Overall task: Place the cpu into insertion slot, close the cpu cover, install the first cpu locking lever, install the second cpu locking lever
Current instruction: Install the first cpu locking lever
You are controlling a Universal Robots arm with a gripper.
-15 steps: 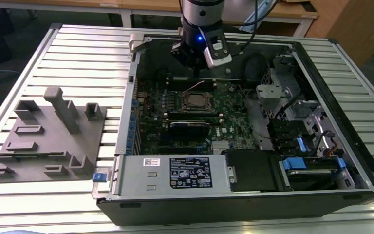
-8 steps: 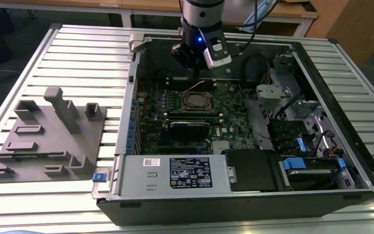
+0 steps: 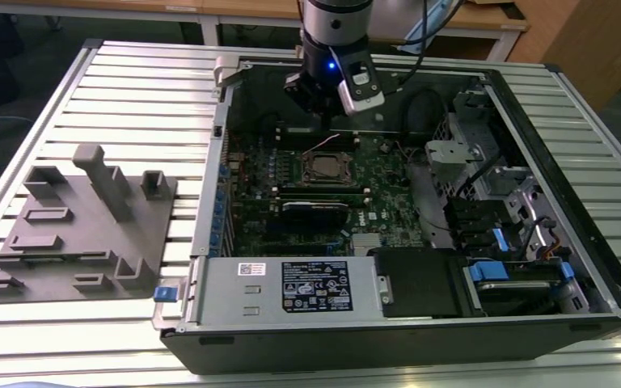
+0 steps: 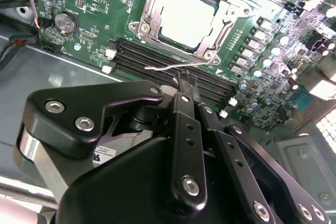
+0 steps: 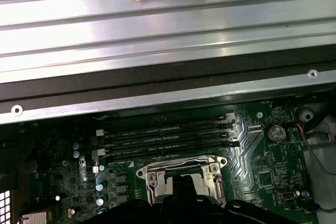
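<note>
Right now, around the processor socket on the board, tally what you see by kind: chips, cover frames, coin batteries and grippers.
cpu: 1
cpu cover: 1
coin battery: 1
gripper: 1
Total: 4

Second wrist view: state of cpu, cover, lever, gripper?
cpu cover: closed, lying flat on the socket.
cpu: seated, face showing through the window.
locking lever: unlatched, sticking out over the memory slots.
gripper: shut, tips beside that lever; contact unclear.
</note>
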